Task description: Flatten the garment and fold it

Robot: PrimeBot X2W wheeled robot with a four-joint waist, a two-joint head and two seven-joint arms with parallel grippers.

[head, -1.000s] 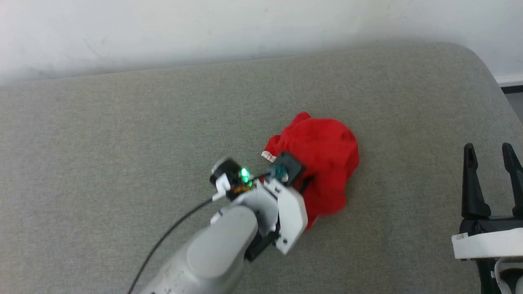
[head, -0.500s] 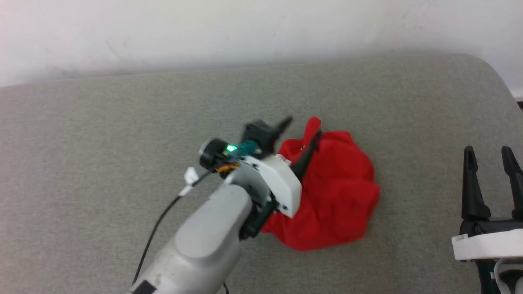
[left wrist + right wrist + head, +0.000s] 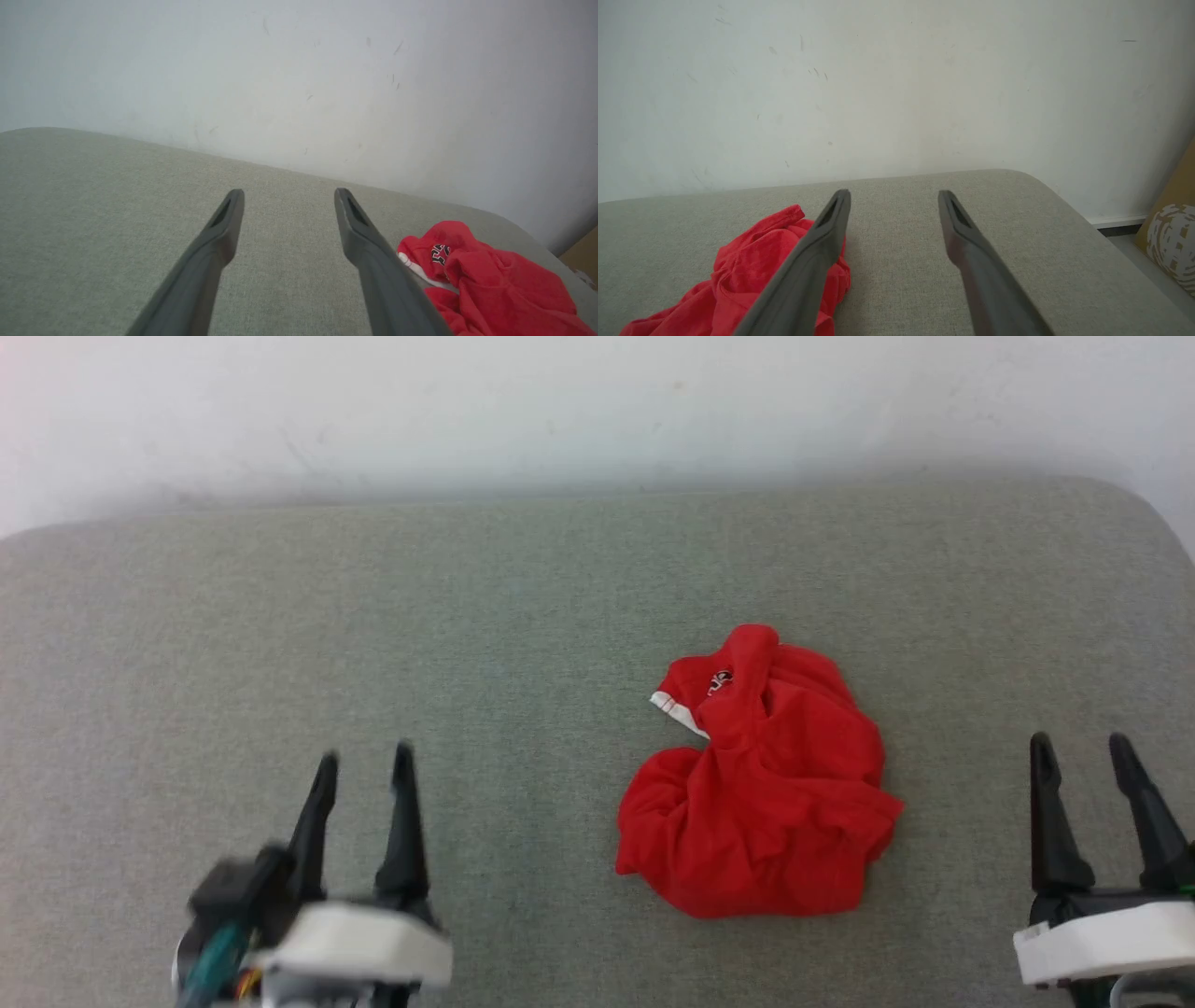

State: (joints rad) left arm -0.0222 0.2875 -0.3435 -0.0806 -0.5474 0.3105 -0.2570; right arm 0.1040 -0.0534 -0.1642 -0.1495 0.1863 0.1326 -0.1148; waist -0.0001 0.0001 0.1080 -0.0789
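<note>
The garment [image 3: 761,793] is a crumpled heap of bright red fabric lying right of centre on the grey cushioned surface [image 3: 373,616], with a bit of white trim and a small printed mark near its top left. In the left wrist view the garment [image 3: 495,284] lies at the lower right; in the right wrist view the garment [image 3: 752,275] lies at the lower left. My left gripper [image 3: 362,761] is open at the lower left, well apart from the heap, holding nothing. My right gripper [image 3: 1081,747] stands open at the lower right, also empty and clear of the fabric.
A white wall [image 3: 597,411] runs along the far edge of the surface. The surface rounds off at its far right corner [image 3: 1045,186]. Beyond that edge, a brown cardboard piece and a patterned object [image 3: 1169,238] stand by the floor.
My left gripper let go of the garment and drew back to the lower left, open. The red heap settled and spread a little. The head view shifted slightly. The right gripper stayed open.
</note>
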